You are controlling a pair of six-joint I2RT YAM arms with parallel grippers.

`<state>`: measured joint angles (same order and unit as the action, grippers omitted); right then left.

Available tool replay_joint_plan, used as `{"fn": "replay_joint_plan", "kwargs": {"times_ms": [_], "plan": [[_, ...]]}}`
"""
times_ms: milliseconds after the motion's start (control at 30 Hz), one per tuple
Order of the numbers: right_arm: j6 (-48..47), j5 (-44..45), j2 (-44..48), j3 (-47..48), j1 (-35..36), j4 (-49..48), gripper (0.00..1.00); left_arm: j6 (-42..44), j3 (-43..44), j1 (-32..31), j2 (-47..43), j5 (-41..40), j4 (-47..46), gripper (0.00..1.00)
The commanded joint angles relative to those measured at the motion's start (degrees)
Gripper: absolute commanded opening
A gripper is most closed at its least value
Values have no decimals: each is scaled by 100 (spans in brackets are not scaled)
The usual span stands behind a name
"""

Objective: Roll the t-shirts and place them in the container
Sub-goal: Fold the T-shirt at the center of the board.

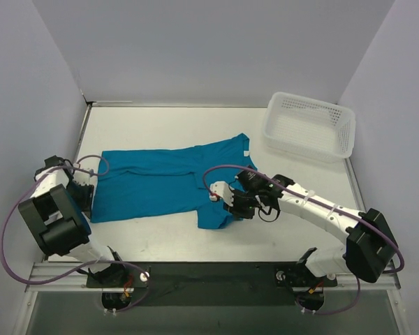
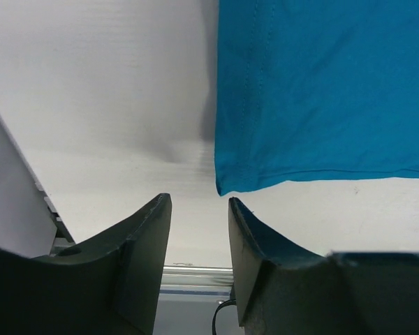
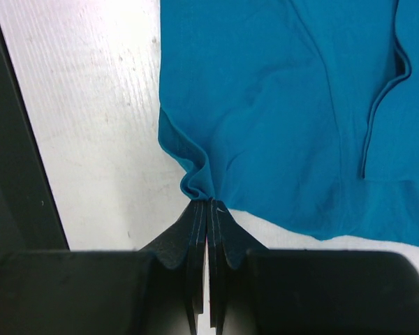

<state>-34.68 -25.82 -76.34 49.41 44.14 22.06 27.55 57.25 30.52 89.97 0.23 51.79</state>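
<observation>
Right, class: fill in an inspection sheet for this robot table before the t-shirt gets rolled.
Surface: white table, faint scuffs.
Job's things: teal t-shirt spread out mid-table, unrolled.
Clutter: empty white mesh basket, far right corner.
Grippers: left gripper jaws apart, empty, beside the shirt's corner; right gripper jaws shut on the shirt's edge.
Cables: purple cable looping along each arm.
Surroundings: plain pale walls on three sides.

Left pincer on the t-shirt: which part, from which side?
I'd grip the t-shirt at its near stitched corner, left pincer sliding in low from the bare table side. That corner lies flat, straight ahead of the open jaws; the right pincer pinches the other end.
</observation>
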Motion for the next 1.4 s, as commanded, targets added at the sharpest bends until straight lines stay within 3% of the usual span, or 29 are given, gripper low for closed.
{"fn": "replay_joint_plan", "kwargs": {"times_ms": [0, 1167, 1300, 1367], "plan": [[-206, 174, 13, 210, -81, 650, 0, 75, 321, 33, 380, 232, -99, 46], [-13, 385, 400, -203, -125, 220, 0, 58, 67, 24, 828, 346, 183, 40], [-30, 429, 426, -177, -151, 202, 0, 22, 31, 33, 829, 355, 235, 35], [4, 447, 427, -195, -212, 193, 0, 48, -21, 33, 741, 311, 209, 26]]}}
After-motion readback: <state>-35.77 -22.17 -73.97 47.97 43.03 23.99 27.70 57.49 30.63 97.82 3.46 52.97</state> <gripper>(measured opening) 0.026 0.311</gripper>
